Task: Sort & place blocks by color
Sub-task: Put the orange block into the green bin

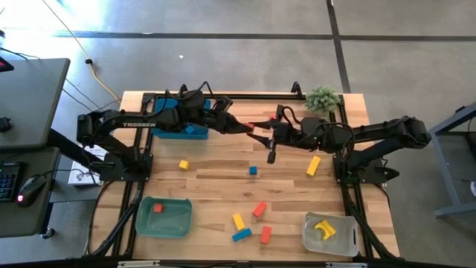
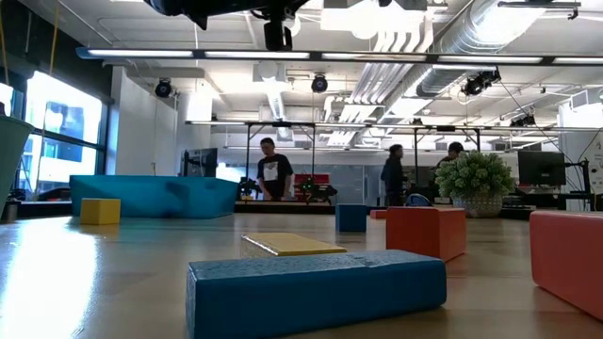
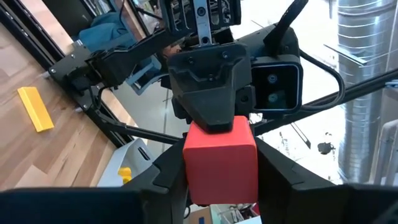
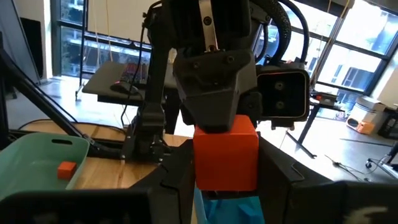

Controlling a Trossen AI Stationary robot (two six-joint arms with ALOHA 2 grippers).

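Note:
A red-orange cube (image 1: 257,124) hangs in the air over the far middle of the table, between my two grippers. My left gripper (image 1: 245,126) reaches it from the left and my right gripper (image 1: 265,131) from the right, tip to tip, and both are shut on it. In the left wrist view the cube (image 3: 221,163) fills the gap between my fingers. The right wrist view shows the cube (image 4: 225,155) the same way. Loose blocks lie on the table: a yellow cube (image 1: 183,164), a blue cube (image 1: 253,170), a yellow bar (image 1: 313,165) and several near the front (image 1: 253,222). My left gripper pinches the red-orange cube by two opposite side faces (image 3: 191,171), coming level from the table's left. The cube is lifted clear of the table. My right gripper pinches the same cube by its other pair of faces (image 4: 202,165), level from the table's right and rolled a quarter turn against the left gripper. One of its fingers (image 3: 211,118) lies on the cube's face.
A blue bin (image 1: 172,131) sits far left under the left arm. A green bin (image 1: 175,220) at near left holds one red block (image 1: 158,208). A clear bin (image 1: 341,242) at near right holds yellow pieces (image 1: 323,229). A small plant (image 1: 322,98) stands far right. People stand in the room behind.

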